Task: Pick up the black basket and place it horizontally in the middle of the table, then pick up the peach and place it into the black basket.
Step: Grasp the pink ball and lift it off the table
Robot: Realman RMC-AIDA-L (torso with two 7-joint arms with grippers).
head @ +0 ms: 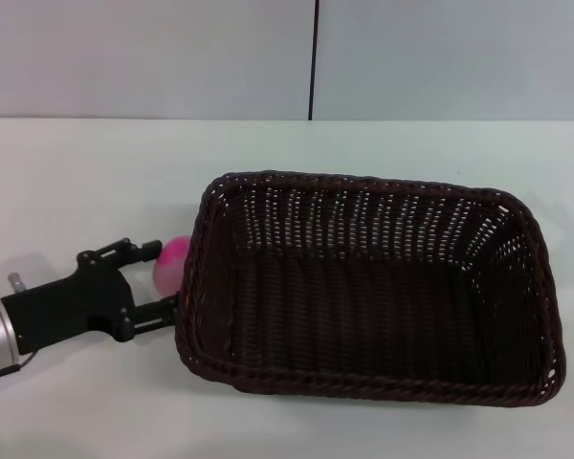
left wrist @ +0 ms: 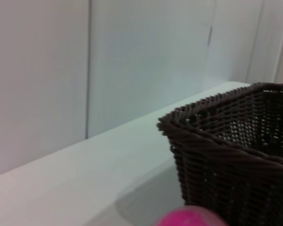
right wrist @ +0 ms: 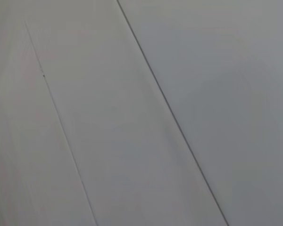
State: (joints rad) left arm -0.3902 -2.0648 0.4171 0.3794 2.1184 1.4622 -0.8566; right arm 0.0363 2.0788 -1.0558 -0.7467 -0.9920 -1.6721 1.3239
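Note:
The black basket (head: 373,287) stands upright on the white table (head: 77,182), long side across, right of centre; its corner shows in the left wrist view (left wrist: 226,141). The peach (head: 171,262), pink with a magenta patch, lies on the table against the basket's left wall. It also shows at the edge of the left wrist view (left wrist: 191,217). My left gripper (head: 163,277) is low at the front left, open, with one black finger on each side of the peach. My right gripper is out of view.
A grey panelled wall (head: 172,57) with a dark vertical seam runs behind the table's far edge. The right wrist view shows only grey wall panels (right wrist: 141,113).

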